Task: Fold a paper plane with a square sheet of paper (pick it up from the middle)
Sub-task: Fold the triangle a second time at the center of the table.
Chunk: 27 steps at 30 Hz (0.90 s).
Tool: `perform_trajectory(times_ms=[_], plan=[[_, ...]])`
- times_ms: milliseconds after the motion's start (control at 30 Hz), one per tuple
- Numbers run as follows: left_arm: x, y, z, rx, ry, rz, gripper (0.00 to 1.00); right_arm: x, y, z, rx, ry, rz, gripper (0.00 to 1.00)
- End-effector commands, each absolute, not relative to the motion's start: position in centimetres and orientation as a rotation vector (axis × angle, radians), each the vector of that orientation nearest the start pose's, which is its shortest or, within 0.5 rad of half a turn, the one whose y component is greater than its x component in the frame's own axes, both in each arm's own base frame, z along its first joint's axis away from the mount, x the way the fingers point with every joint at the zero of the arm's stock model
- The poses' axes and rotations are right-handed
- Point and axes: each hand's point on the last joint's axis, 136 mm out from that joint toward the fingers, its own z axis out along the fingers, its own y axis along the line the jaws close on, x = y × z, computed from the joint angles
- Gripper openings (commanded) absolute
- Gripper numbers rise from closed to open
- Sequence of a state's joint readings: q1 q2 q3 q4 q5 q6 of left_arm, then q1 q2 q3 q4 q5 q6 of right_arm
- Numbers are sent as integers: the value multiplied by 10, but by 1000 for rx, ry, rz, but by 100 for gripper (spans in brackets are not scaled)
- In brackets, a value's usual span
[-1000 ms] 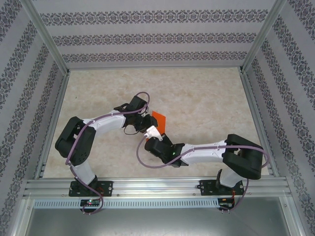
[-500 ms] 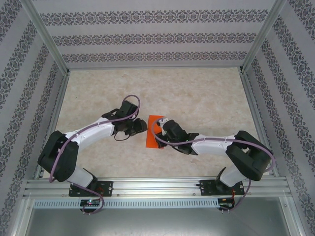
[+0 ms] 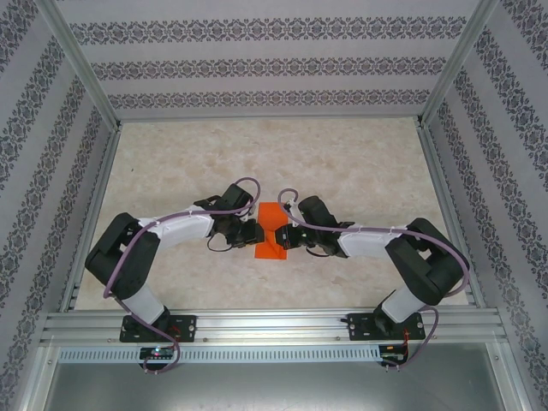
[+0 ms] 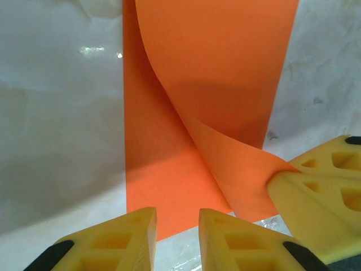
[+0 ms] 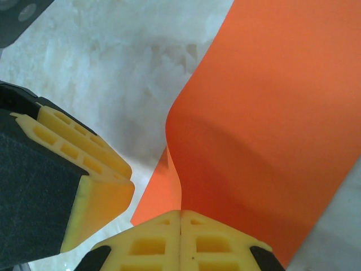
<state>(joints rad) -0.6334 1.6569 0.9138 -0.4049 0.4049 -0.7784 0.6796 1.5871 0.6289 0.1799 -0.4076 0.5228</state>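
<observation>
**A:** Since you asked about the sheet of paper [image 3: 272, 241]: it lies near the middle of the tabletop [image 3: 342, 154], somewhat toward the near edge, between your two grippers.

**B:** You can see in the left wrist view that part of the sheet [image 4: 163, 169] lies flat, while the other part curls up off the surface.

**A:** Your right gripper [image 5: 180, 217] is clamped on that lifted flap. Its fingers are pressed together with the orange paper [image 5: 271, 113] pinched between them.

**B:** Your left gripper [image 4: 177, 217] is released. Its fingers stand slightly parted with nothing in the gap, right at the sheet's left edge. From above, you find both grippers [image 3: 255, 233] [image 3: 287, 235] close against the paper.
</observation>
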Motion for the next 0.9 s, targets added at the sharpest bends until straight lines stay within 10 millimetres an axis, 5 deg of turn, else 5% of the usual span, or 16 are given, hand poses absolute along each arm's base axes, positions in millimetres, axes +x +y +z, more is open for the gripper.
perform_trajectory(times_ms=[0, 867], plan=[[256, -285, 52, 15, 2916, -927, 27, 254, 299, 55, -426, 2496, 1100, 0], [248, -272, 11, 26, 3033, -727, 19, 268, 279, 46, -395, 2581, 1108, 2]])
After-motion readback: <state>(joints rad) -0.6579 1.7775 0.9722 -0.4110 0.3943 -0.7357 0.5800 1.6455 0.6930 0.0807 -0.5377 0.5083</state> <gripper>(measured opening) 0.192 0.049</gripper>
